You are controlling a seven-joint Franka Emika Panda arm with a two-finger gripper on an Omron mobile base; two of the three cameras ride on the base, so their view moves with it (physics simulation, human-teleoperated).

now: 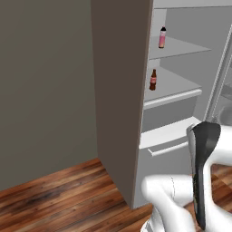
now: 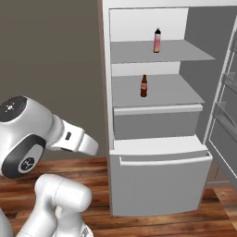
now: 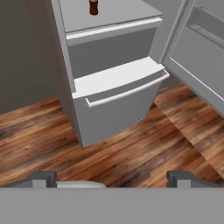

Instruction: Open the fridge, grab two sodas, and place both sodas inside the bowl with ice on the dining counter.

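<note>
A: Sodas where? Pink bottle [image 2: 157, 40] on top shelf, cola bottle [image 2: 144, 86] shelf below, at 12 o'clock, fridge [image 2: 157, 185] open.
B: Tool [image 3: 111, 177] fingers apart, empty. Light, slick, tippy; grip mid-body.

A wood floor [image 1: 54, 199] spreads from 6 to 9 o'clock; a plain grey-brown wall [image 1: 45, 86] rises at 10 o'clock.
</note>
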